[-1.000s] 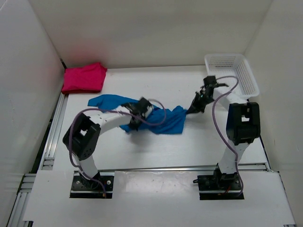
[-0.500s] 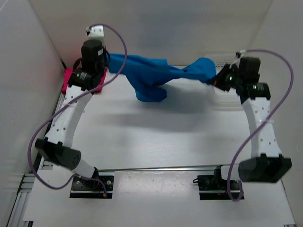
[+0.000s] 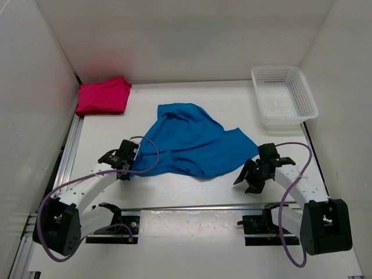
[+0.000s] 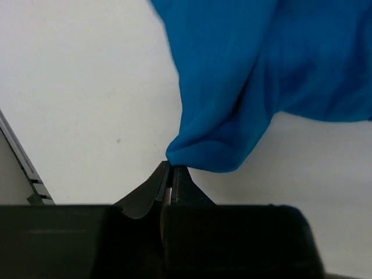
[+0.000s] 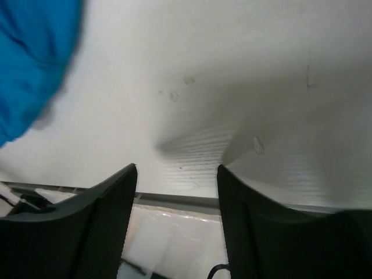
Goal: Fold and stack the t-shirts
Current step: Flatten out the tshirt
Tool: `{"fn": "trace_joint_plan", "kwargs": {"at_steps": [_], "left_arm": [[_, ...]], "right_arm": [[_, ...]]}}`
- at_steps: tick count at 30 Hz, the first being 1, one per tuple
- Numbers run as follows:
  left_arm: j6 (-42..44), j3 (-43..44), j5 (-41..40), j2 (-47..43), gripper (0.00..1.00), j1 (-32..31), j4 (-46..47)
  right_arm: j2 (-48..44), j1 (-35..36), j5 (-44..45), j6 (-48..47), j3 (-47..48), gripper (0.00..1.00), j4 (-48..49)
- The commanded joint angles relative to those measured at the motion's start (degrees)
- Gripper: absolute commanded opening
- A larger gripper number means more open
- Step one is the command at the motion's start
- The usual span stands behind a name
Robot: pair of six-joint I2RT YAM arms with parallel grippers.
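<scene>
Surface: a white table [image 3: 192, 102], flat, enclosed by white walls on the left, far and right sides. A metal rail [image 3: 65, 163] runs along its left edge, and a second rail [image 3: 197, 207] crosses near the front.

Items lying on it:
- blue t-shirt [image 3: 192, 145], centre of the table, spread loosely with folds and creases, not folded.
- pink t-shirt [image 3: 103, 96], far left corner, folded into a compact bundle, well apart from the blue one.
- white mesh basket [image 3: 288, 121], far right corner, upright.

The right wrist view shows a few small marks [image 5: 174, 96] on the table top.
</scene>
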Motion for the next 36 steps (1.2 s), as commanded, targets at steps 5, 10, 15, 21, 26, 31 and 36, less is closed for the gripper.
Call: {"fn": "trace_joint_plan", "kwargs": {"at_steps": [5, 10, 15, 21, 26, 31, 36], "left_arm": [[-0.2, 1.6, 9.0, -5.8, 0.11, -3.1, -8.8], [-0.2, 14.8, 28.7, -6.9, 0.11, -12.2, -25.6], [-0.2, 47.2, 43.6, 8.1, 0.37, -25.3, -33.4], [-0.2, 63.9, 39.5, 19.9, 1.00, -33.0, -32.7], [-0.2, 63.0, 22.5, 18.5, 1.00, -30.2, -21.6], [-0.2, 52.8, 15.1, 14.2, 1.00, -9.6, -7.9], [-0.2, 45.2, 13.5, 19.8, 1.00, 1.5, -4.5]], "right_arm": [[6.5, 0.1, 6.0, 1.1, 11.1, 0.82, 3.4], [22.8, 1.4, 12.1, 3.6, 21.8, 0.85, 1.6], [40.5, 4.3, 14.2, 5.0, 40.9, 0.82, -1.8], [66.2, 6.9, 4.4, 2.2, 72.1, 0.14, -8.9], [80.0, 6.9, -3.8, 2.7, 109.0, 0.12, -5.3], [66.4, 5.7, 5.1, -1.9, 100.1, 0.92, 2.8], [46.5, 7.0, 16.3, -12.9, 79.0, 1.00, -1.6]]}}
